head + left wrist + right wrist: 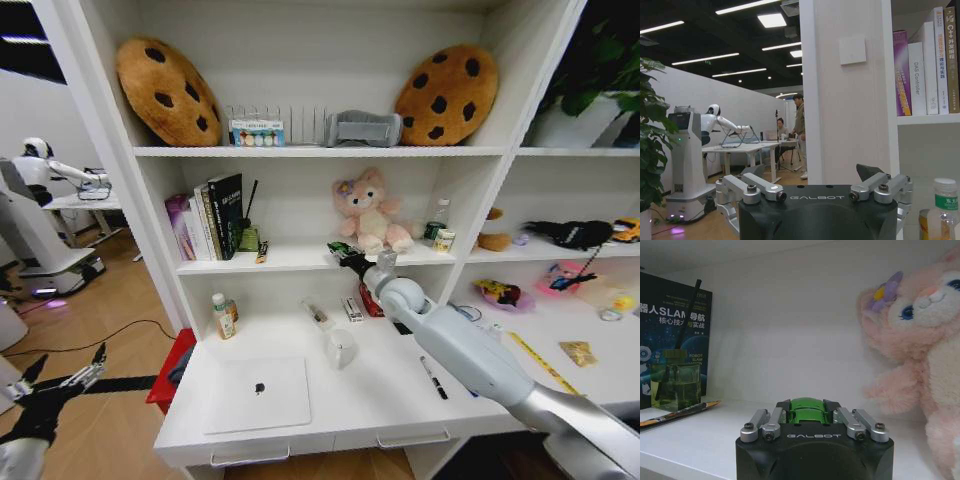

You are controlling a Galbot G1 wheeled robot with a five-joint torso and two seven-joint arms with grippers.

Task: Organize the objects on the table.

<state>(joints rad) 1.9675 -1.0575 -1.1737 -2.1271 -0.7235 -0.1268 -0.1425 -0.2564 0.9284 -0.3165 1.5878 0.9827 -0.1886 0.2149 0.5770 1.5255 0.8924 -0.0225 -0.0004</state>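
Bright, even light; bowed edges

The right arm (470, 360) is smooth silver-grey; black wrist housings read "GALBOT", with silver screwed linkages carrying the fingers (760, 422).

Low in the centre of the frame, the right gripper (809, 416) has its jaws closed around a tiny green toy car (808, 412) above a white shelf (715, 440). A pink plush toy (925, 350) fills the right side. At left stand a dark book (670, 320) and a green glass bottle (676, 385), with a small flat packet lying before them.
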